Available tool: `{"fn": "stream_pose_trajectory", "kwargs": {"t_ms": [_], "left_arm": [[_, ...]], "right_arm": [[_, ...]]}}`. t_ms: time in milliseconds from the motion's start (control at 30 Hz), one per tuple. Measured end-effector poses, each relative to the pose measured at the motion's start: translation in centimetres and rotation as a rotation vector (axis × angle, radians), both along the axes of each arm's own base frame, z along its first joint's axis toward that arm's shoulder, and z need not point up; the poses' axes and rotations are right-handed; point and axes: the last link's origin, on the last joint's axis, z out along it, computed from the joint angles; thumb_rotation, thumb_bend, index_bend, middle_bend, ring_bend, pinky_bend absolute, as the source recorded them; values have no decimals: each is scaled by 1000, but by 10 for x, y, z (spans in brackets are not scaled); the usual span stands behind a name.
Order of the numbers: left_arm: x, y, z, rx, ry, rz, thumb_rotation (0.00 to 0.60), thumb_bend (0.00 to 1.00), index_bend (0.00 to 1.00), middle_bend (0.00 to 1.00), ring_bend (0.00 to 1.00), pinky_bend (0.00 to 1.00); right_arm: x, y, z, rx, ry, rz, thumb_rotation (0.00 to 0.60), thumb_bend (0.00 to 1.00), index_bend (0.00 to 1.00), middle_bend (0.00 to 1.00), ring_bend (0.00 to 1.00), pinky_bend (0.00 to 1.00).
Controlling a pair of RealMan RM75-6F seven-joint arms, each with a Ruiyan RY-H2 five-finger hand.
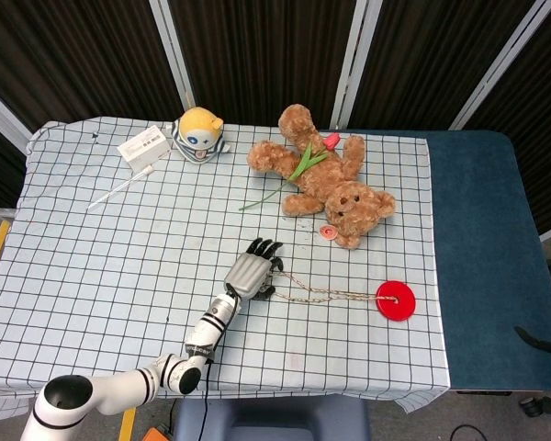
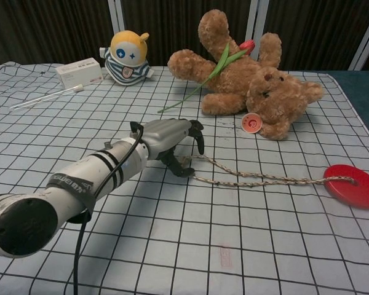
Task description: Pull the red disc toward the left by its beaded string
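Note:
The red disc [image 1: 395,300] [image 2: 352,185] lies flat at the table's right front. Its beaded string [image 1: 326,295] [image 2: 258,178] runs left from it across the checked cloth and ends in a small loop. My left hand [image 1: 254,271] [image 2: 172,138] hovers over that loop, fingers [image 2: 198,136] bent downward above it and the thumb tip low beside the string. A gap still shows between fingers and thumb. Of my right hand only a dark sliver [image 1: 540,338] shows at the right edge of the head view, over the table's blue right side.
A brown teddy bear [image 1: 326,179] [image 2: 252,80] with a tulip across it lies behind the string. A yellow-headed doll [image 1: 199,133], a white box [image 1: 144,145] and a thin white stick [image 1: 119,190] sit at the far left. A blue mat [image 1: 482,248] covers the table's right side.

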Motion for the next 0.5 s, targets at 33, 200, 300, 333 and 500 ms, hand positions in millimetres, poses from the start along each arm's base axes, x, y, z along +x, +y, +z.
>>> {"fn": "stream_pose_trajectory", "kwargs": {"t_ms": [33, 200, 300, 333, 500], "left_arm": [[0, 0, -1, 0, -1, 1, 600, 347, 394, 78, 0, 46], [1, 2, -3, 7, 2, -1, 600, 354, 423, 95, 0, 53], [2, 3, -4, 16, 0, -2, 600, 376, 454, 106, 0, 58], [2, 4, -4, 19, -1, -3, 600, 385, 465, 109, 0, 58], [3, 4, -4, 29, 2, -8, 600, 433, 547, 124, 0, 59]], "right_arm": [[0, 0, 0, 1, -1, -1, 600, 29, 0, 0, 0, 0], [-1, -1, -2, 5, -1, -4, 600, 29, 0, 0, 0, 0], [-2, -1, -2, 4, -1, -6, 600, 29, 0, 0, 0, 0], [-2, -2, -2, 4, -2, -6, 600, 29, 0, 0, 0, 0], [-2, -2, -2, 5, -2, -5, 600, 29, 0, 0, 0, 0]]}}
